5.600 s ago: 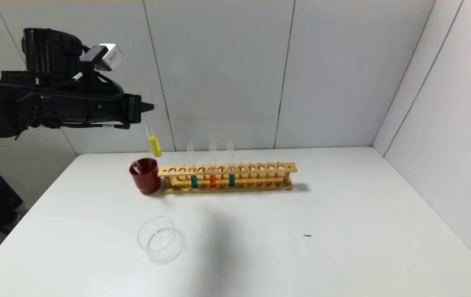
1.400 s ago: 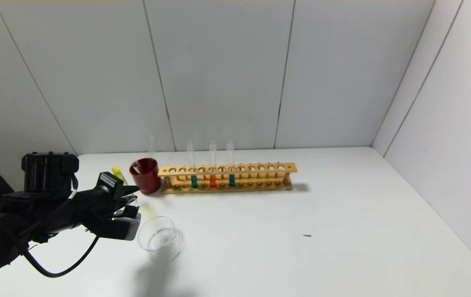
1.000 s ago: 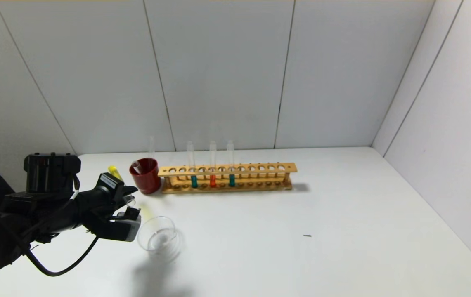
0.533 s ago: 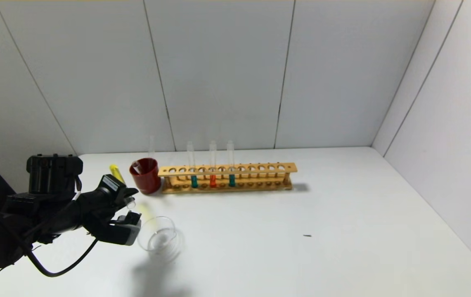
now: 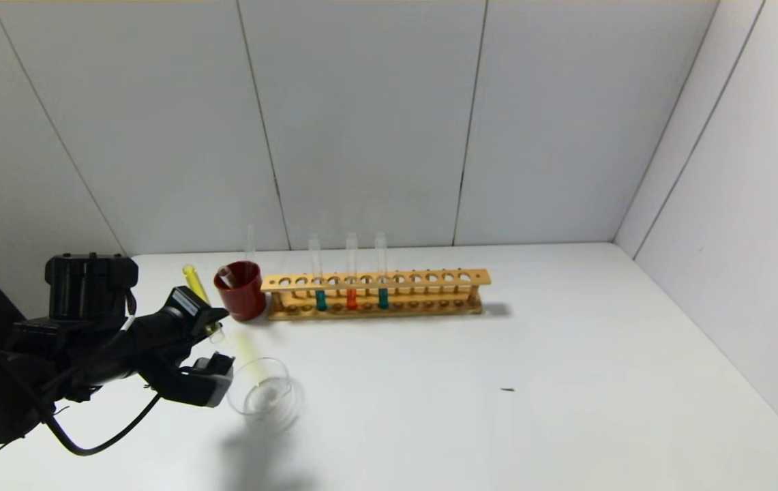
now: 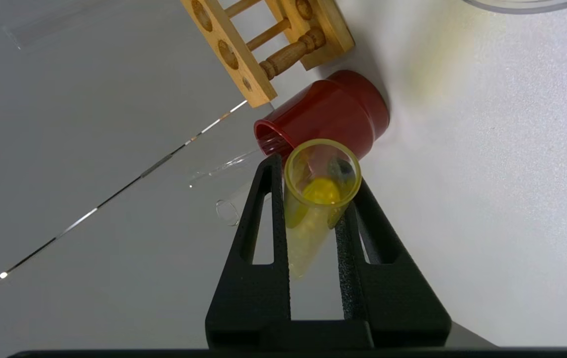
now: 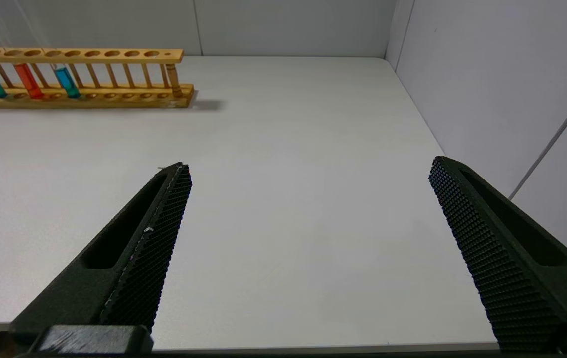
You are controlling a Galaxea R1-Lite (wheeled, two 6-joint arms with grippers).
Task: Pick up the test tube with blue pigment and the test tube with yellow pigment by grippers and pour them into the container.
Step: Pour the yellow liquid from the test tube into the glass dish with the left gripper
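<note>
My left gripper (image 5: 217, 326) is shut on the test tube with yellow pigment (image 5: 196, 290). It holds the tube tilted, round end up and open mouth down, low over the table just left of and behind the container (image 5: 262, 394). In the left wrist view the black fingers (image 6: 269, 199) clamp the tube (image 6: 322, 194) near its mouth, and yellow liquid lies inside. The container is a clear glass dish that looks empty; its rim shows in the left wrist view (image 6: 522, 4). Two teal tubes (image 5: 320, 299) (image 5: 382, 297) stand in the wooden rack (image 5: 429, 279). My right gripper (image 7: 310, 164) is open and empty over bare table.
A dark red cup (image 5: 242, 292) with an empty clear tube stands at the rack's left end, just behind my left gripper. An orange tube (image 5: 351, 299) stands between the teal ones. A faint yellow tint lies on the table (image 5: 245, 348) behind the dish.
The left gripper came down from high above the red cup to beside the dish. In the last second the wrist turned and the tube's round end rose, tilting it more steeply.
</note>
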